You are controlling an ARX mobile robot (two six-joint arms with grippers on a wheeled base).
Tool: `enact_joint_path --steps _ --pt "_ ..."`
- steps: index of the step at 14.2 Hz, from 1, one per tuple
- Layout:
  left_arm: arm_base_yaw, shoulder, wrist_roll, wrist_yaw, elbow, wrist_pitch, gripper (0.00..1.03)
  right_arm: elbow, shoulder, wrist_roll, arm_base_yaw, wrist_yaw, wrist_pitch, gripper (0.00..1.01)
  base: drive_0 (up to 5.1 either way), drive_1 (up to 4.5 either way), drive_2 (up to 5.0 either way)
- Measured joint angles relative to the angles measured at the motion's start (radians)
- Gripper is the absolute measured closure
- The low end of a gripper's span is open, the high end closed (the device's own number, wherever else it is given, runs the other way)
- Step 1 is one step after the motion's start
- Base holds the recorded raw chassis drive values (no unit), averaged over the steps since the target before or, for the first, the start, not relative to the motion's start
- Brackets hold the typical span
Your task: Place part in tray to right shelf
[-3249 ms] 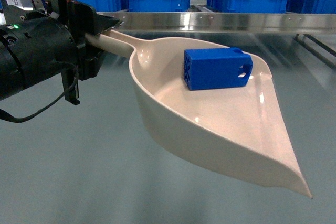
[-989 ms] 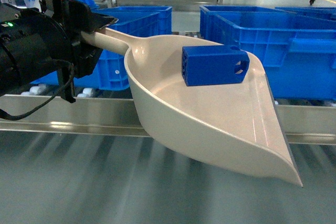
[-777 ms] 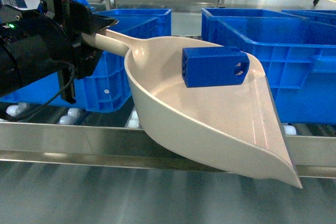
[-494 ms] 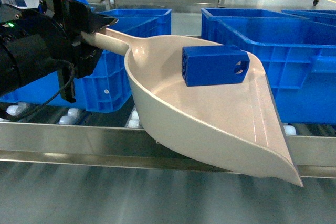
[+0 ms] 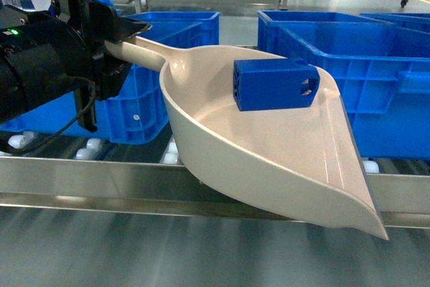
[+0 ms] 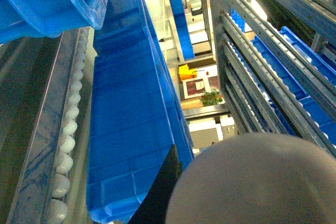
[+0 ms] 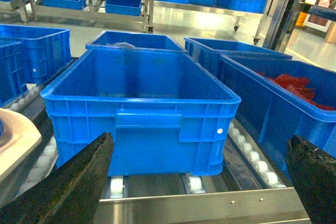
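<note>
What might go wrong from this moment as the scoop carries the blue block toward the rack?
The blue block lies loose in the scoop, which slopes toward its open lip; more tilt might slide it out. The left gripper holds only the handle end, so the scoop could twist. Its underside sits near the steel rail and may catch.

Part (image 5: pixel 274 84) lies in tray (image 5: pixel 269 159), toward its rear. Tray handle runs left into left end effector (image 5: pixel 124 42). Tray is over the right shelf front rail (image 5: pixel 101 183); crates (image 5: pixel 376 78) stand behind on rollers (image 5: pixel 87 153).
</note>
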Motion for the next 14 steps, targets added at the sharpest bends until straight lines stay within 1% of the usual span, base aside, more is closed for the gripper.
enact_joint_path --steps 7,8,9,10,12,13,14 --pt "0.0 0.0 0.0 0.0 0.0 0.0 0.91 0.0 0.0 0.0 0.0 0.0 0.0 0.03 0.0 0.0 0.0" --pt "-0.005 -0.007 0.005 -0.023 0.003 -0.041 0.91 0.0 0.0 0.0 0.0 0.0 0.0 0.03 0.0 0.0 0.0" --pt "-0.011 -0.026 0.048 -0.106 0.006 -0.115 0.91 0.0 0.0 0.0 0.0 0.0 0.0 0.03 0.0 0.0 0.0" --pt "-0.011 -0.026 0.053 -0.115 0.006 -0.092 0.91 0.0 0.0 0.0 0.0 0.0 0.0 0.03 0.0 0.0 0.0" --pt "-0.003 -0.051 0.039 -0.102 0.005 -0.038 0.91 0.0 0.0 0.0 0.0 0.0 0.0 0.03 0.0 0.0 0.0" --pt "0.003 -0.072 0.013 -0.103 0.007 -0.027 0.91 0.0 0.0 0.0 0.0 0.0 0.0 0.03 0.0 0.0 0.0" --pt "0.014 -0.099 -0.013 -0.119 0.017 -0.044 0.91 0.0 0.0 0.0 0.0 0.0 0.0 0.03 0.0 0.0 0.0"
